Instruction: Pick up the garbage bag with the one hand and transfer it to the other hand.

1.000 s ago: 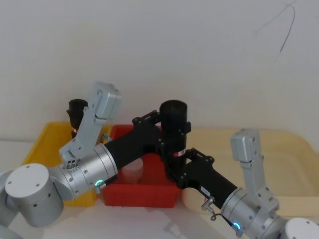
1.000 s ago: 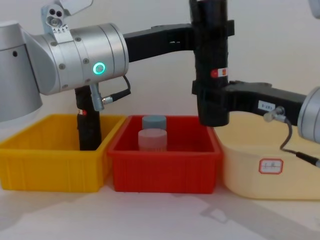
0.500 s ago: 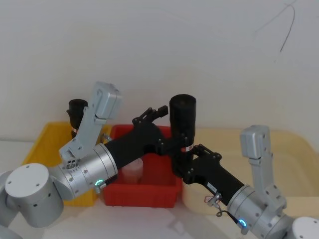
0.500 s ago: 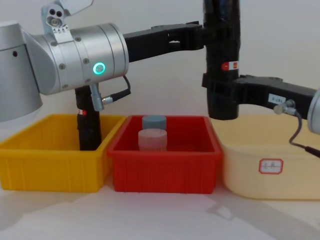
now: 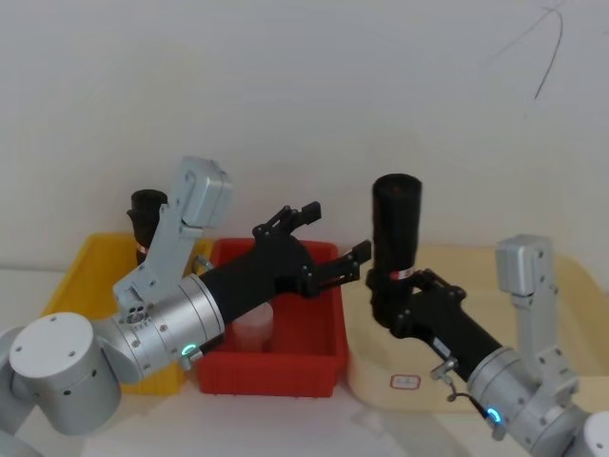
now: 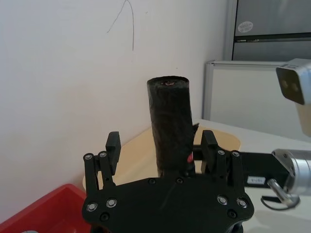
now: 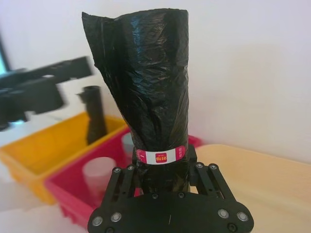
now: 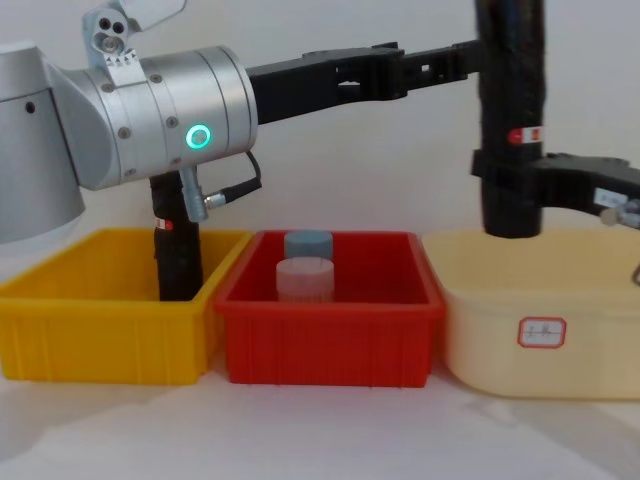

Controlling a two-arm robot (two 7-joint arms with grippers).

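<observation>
Rightward went the garbage bag [image 5: 396, 224], seemingly light and stiff, my right hand [image 5: 396, 290] clenched below its label [image 5: 400, 274]; left hand [image 5: 333, 234] gaped, released.

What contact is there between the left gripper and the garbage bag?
Apart. Left wrist view: the left gripper is open, with a gap between each finger and the garbage bag.

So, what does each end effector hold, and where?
The right end effector grips the garbage bag by its lower part; left end effector is open, empty.

Test lab: bare white wall [image 5: 285, 86], white table [image 8: 320, 440], yellow bin [image 8: 100, 340], red bin [image 8: 330, 345], grey cabinet [image 6: 272, 29].
</observation>
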